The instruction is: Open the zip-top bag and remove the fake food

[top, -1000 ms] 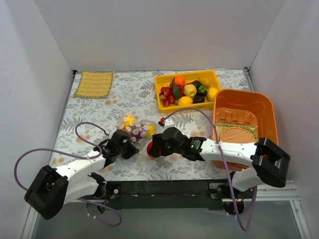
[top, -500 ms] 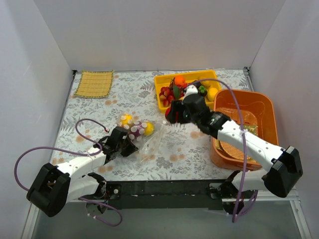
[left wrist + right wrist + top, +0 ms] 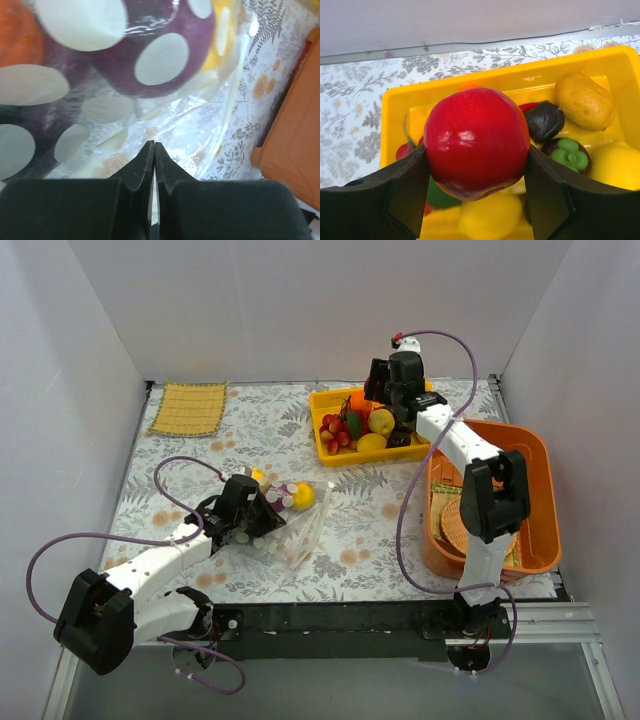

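The right arm has swung from mid-desk [image 3: 250,430] to the back, where the right hand [image 3: 397,412] hangs over the yellow tray [image 3: 318,430], beside the orange bin [image 3: 535,490], its fingers spread around a gripped red apple [image 3: 476,142]. Well apart from it, the zip-top bag [image 3: 290,525] lies left of centre, its film pinched in the closed left hand [image 3: 154,150], with purple fake food [image 3: 150,40] pressing against the film inside.
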`<action>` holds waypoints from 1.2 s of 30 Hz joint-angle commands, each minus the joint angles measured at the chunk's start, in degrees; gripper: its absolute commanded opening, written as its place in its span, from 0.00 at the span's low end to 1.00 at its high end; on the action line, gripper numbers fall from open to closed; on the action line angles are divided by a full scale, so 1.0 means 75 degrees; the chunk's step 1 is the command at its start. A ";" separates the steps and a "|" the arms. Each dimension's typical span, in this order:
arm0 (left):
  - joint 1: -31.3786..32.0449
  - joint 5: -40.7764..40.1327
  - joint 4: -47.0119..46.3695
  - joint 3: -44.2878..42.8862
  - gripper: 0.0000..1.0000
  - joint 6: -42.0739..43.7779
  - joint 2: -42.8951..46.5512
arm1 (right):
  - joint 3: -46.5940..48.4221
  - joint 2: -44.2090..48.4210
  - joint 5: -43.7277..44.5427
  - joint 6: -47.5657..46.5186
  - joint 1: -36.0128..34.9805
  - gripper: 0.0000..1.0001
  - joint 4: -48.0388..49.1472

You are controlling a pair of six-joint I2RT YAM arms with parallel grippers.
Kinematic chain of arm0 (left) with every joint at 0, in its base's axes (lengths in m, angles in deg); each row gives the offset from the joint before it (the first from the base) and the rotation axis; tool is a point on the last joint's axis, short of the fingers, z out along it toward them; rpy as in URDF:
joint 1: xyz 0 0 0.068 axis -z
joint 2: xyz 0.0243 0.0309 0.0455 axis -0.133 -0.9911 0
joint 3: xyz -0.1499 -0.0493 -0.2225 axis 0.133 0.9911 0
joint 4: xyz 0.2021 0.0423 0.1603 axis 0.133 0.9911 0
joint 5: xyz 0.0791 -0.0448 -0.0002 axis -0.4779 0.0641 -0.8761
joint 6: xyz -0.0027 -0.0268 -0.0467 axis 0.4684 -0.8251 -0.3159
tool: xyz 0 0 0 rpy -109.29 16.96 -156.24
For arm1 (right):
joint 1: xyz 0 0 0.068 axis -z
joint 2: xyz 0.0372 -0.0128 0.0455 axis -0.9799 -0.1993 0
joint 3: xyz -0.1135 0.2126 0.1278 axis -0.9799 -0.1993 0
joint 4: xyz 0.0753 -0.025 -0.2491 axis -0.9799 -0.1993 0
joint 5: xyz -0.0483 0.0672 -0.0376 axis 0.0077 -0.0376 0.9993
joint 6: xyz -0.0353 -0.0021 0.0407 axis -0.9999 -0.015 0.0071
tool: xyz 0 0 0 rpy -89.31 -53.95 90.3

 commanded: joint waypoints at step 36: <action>-0.0044 0.0241 0.0931 -0.1600 0.19 0.1122 0.0194 | 0.2483 -0.1593 0.0301 -0.0293 0.0631 0.90 -0.0558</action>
